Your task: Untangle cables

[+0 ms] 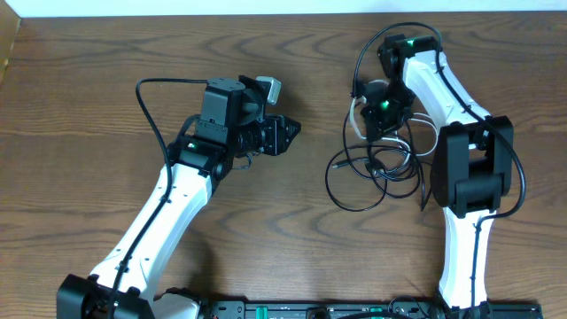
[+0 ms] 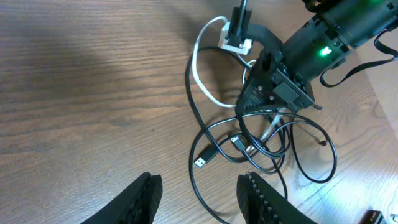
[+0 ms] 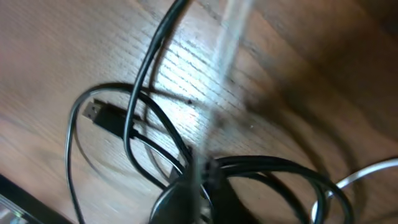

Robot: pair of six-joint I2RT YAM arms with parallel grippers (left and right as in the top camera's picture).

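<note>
The cables (image 1: 372,173) lie in a loose tangle of black loops on the wooden table at the right, with a thin white cable (image 1: 354,115) at the tangle's upper left. My right gripper (image 1: 383,133) points down into the top of the tangle. In the right wrist view its fingers (image 3: 196,190) are blurred and look shut on black cables (image 3: 267,165). A USB plug (image 3: 93,112) lies to the left. My left gripper (image 1: 288,133) is open and empty, left of the tangle. In its wrist view the jaws (image 2: 199,196) sit before the cables (image 2: 261,146), the white cable (image 2: 196,62) and a loose USB plug (image 2: 200,163).
The right arm's own thicker black leads (image 1: 376,40) arc above the tangle. The table's far edge (image 1: 266,16) runs along the top. A black rail (image 1: 292,310) lies at the table's front edge between the arm bases.
</note>
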